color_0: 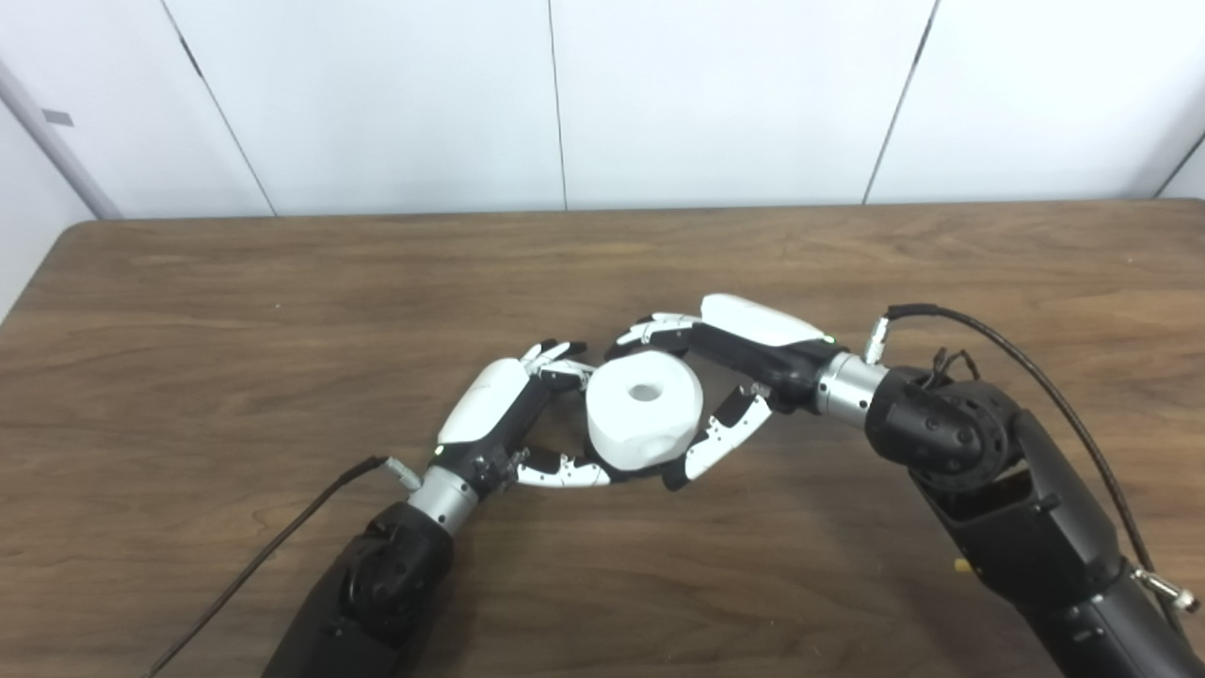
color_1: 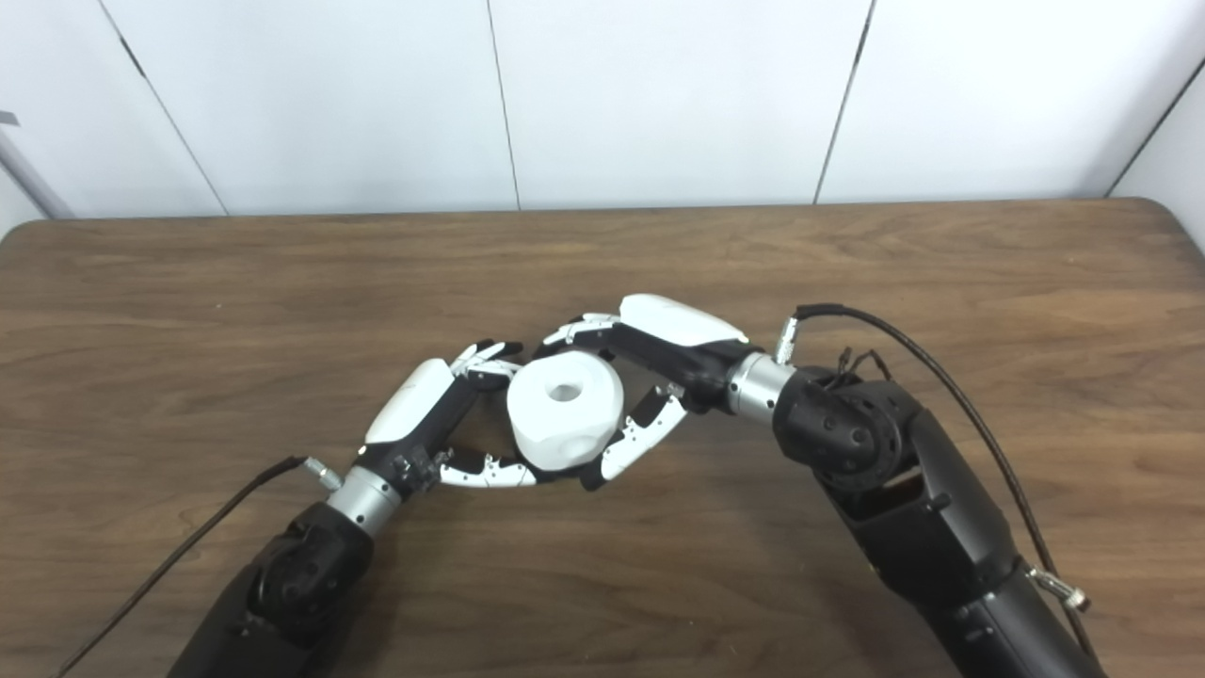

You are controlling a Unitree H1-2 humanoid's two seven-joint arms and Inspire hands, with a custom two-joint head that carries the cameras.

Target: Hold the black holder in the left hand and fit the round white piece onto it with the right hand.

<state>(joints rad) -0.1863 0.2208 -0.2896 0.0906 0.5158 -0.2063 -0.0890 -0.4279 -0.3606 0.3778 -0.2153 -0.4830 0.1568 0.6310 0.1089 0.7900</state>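
Note:
The round white piece (color_0: 644, 408), a thick roll with a centre hole, sits between my two hands at the middle of the table. My right hand (color_0: 725, 377) is shut on it, fingers over its far side and thumb against its near right side. My left hand (color_0: 527, 414) closes in from the left, fingers curled at the roll's upper left edge and thumb reaching under its near side. The black holder is hidden behind the white piece and my left fingers. The same shows in the right eye view, with the white piece (color_1: 565, 410) between both hands.
The brown wooden table (color_0: 282, 311) stretches all around the hands. A white panelled wall (color_0: 565, 94) stands behind its far edge. Black cables run from both wrists: the left cable (color_0: 264, 556) and the right cable (color_0: 1036, 377).

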